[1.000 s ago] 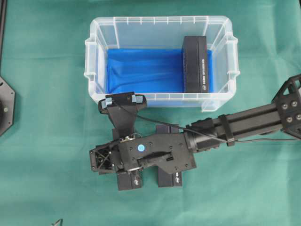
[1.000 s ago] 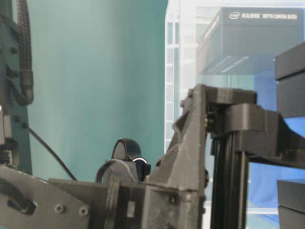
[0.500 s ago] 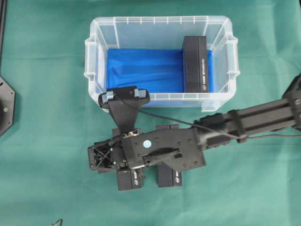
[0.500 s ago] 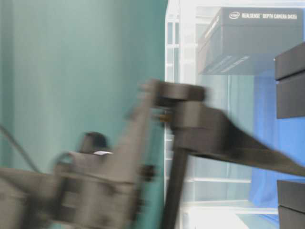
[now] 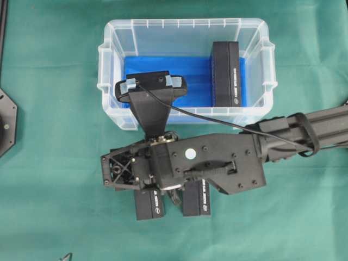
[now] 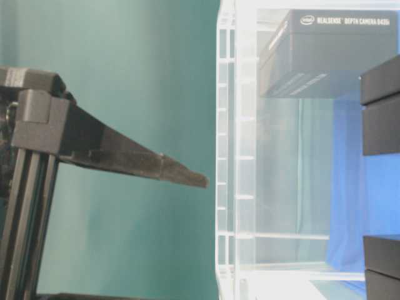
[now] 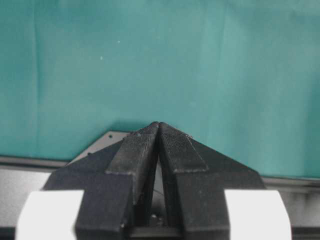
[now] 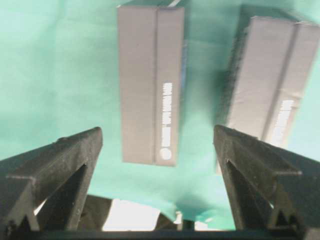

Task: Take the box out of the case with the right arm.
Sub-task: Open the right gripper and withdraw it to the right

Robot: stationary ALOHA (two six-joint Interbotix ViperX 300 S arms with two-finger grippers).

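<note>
our right gripper, fingers spread wide and empty, hangs over two boxes on the counter; we should reach the box in the case squarely.

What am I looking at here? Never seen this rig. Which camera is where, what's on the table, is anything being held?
It is a two-armed tabletop robot, shown in four views. The overhead view shows a green cloth, the clear case with a blue floor, one black box inside it, and two more black boxes lying on the cloth. The black right arm reaches across above those two. The table-level view looks sideways through the case wall. The right wrist camera looks down between the right hand: its jaws stand wide open above the two boxes, holding nothing. The left wrist camera shows the left hand shut and empty over bare cloth.
</note>
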